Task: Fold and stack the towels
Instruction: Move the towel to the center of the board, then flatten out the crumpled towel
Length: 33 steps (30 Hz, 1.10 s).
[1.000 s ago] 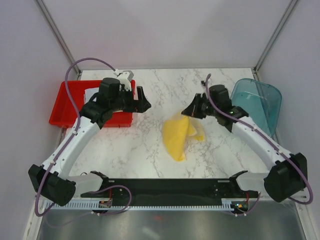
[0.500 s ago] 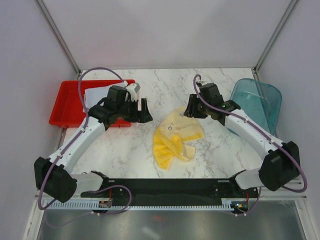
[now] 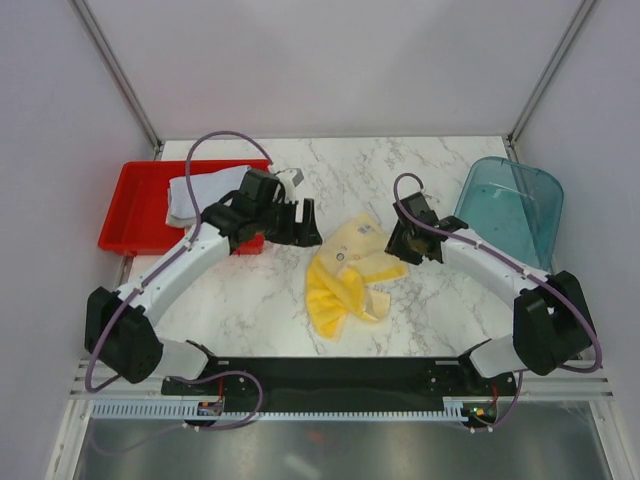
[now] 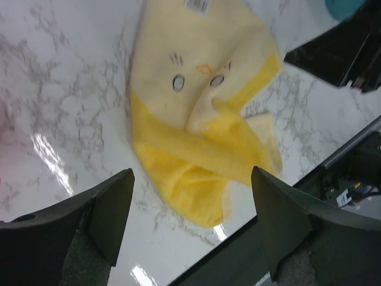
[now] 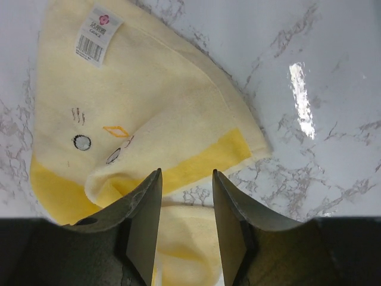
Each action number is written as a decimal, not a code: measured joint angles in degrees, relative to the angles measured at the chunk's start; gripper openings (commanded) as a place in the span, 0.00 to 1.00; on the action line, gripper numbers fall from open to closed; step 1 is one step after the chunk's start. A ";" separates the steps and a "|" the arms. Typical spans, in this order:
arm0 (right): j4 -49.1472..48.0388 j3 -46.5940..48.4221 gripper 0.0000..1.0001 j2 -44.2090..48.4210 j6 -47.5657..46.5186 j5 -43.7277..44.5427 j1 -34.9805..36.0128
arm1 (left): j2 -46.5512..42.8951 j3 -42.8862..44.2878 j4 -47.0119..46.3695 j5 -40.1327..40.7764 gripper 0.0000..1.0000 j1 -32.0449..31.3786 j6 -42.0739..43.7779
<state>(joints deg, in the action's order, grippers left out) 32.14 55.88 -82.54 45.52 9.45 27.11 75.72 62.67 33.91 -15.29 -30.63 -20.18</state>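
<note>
- On the marble table (image 3: 250,300), centre: yellow towel (image 3: 345,280), crumpled, face-print side up.
- Left gripper (image 4: 191,182): jaws wide, empty, near the towel's left edge.
- Right gripper (image 5: 187,174): jaws narrowly apart, empty, over its right edge.
- Red tray (image 3: 128,220), far left: grey-white towel (image 3: 205,188) inside.
</note>
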 measured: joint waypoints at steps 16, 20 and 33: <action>1.20 -8.35 0.52 2.73 24.35 10.34 0.90 | 47.91 35.47 -6.91 -5.79 0.78 -0.11 8.74; 0.39 -9.79 0.52 2.73 26.58 10.40 0.90 | 54.05 40.22 -6.16 -4.70 0.80 -0.92 10.99; -2.78 -16.50 0.54 2.73 31.06 9.35 0.92 | 65.64 56.92 -6.64 -2.38 0.75 -3.96 13.31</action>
<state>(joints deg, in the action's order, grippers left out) 29.36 39.38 -79.81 76.58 18.81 28.03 141.36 119.59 27.27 -17.67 -34.59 -6.87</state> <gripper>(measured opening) 0.534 0.765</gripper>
